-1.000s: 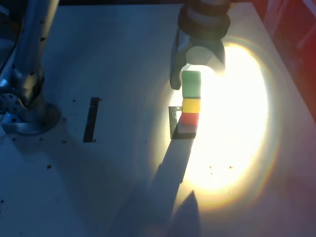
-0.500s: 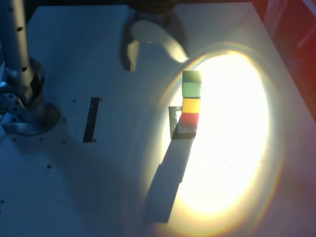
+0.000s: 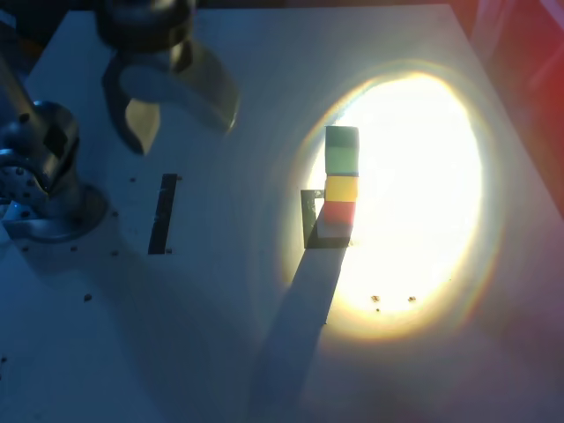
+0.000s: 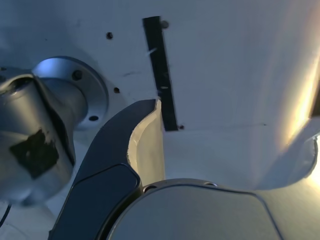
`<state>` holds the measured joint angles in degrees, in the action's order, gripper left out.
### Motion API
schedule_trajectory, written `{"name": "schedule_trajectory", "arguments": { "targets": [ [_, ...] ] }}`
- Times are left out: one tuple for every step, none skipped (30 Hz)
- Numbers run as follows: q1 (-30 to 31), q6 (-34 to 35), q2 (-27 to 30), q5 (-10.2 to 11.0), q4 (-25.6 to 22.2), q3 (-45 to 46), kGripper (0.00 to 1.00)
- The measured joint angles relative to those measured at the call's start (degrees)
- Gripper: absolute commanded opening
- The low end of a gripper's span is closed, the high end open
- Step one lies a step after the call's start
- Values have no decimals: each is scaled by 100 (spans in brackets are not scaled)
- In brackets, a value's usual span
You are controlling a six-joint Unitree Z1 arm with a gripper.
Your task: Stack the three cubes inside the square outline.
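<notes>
The three cubes stand in one column in a bright pool of light: green cube (image 3: 342, 150) on top, yellow cube (image 3: 342, 189) in the middle, red cube (image 3: 338, 212) at the bottom. The red one rests on the square outline (image 3: 310, 220), of which the black left and front edges show in the exterior view, with a bit of the back one. My gripper (image 3: 181, 123) hangs well off to the exterior view's left of the stack, open and empty. In the wrist view the gripper (image 4: 235, 145) has bare table between its two curved fingers (image 4: 145, 135), and no cube shows there.
A straight black tape strip (image 3: 163, 213) lies on the white table, also seen under the gripper as the tape strip (image 4: 161, 75). The arm's metal base (image 3: 44, 176) stands at the exterior view's left edge. A red surface borders the table's right side.
The gripper left the green cube on top of the stack, opened wide, and swung away to the exterior view's left. The stack has stayed put.
</notes>
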<state>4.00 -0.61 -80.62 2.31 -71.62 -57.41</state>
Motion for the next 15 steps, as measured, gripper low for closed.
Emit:
{"name": "schedule_trajectory", "arguments": {
  "targets": [
    [0, -5, -29, -4, 81, 192, 99],
    [0, -7, -41, -4, 145, 379, 99],
    [0, -7, -41, -4, 232, 597, 99],
    [0, -7, -40, -4, 370, 823, 99],
    [0, -7, -41, -6, 559, 1019, 100],
    [0, -7, -47, -17, 748, 1211, 100],
    [0, -7, -71, -31, 918, 1400, 100],
    [3, -7, -108, -45, 1131, 1614, 100],
    [9, -7, -144, -56, 1308, 1760, 100],
    [15, -7, -170, -68, 1470, 1832, 100],
    [22, -7, -171, -77, 1624, 1839, 100],
    [30, -7, -161, -81, 1656, 1825, 100],
    [34, -7, -144, -84, 1627, 1824, 100],
    [35, -4, -120, -86, 1599, 1830, 100],
    [35, -2, -92, -90, 1595, 1838, 100]
  ]
}}
